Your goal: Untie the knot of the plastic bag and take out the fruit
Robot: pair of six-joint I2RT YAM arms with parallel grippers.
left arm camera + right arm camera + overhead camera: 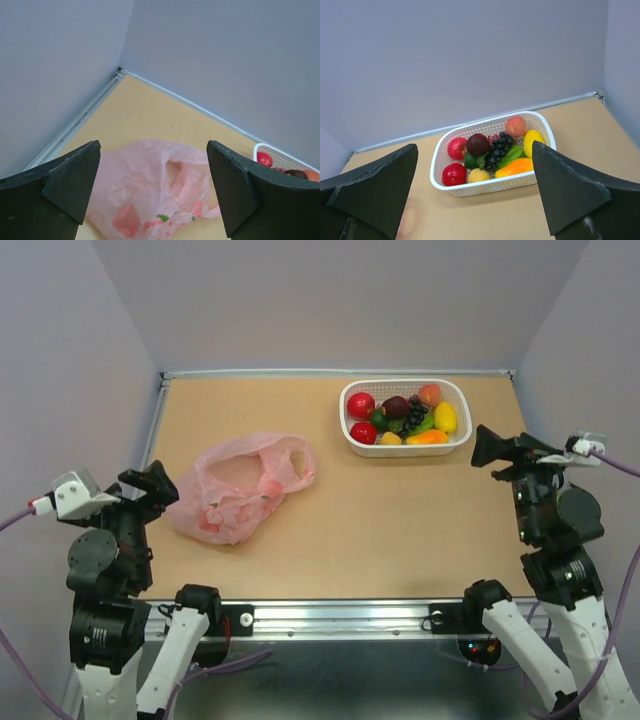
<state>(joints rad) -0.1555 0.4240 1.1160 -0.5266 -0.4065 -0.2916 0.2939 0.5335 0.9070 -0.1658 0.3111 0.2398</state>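
Your left gripper [152, 485] and right gripper [480, 447] both hang with jaws wide apart and empty, the crumpled pink plastic bag [240, 488] just ahead of the left one and the fruit [405, 415] piled in the white basket [405, 449] ahead of the right.

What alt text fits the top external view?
A crumpled pink plastic bag lies left of centre on a tan table, and a white basket full of toy fruit sits toward the far right. The left claw hangs open and empty beside the bag, and the right claw likewise near the basket.
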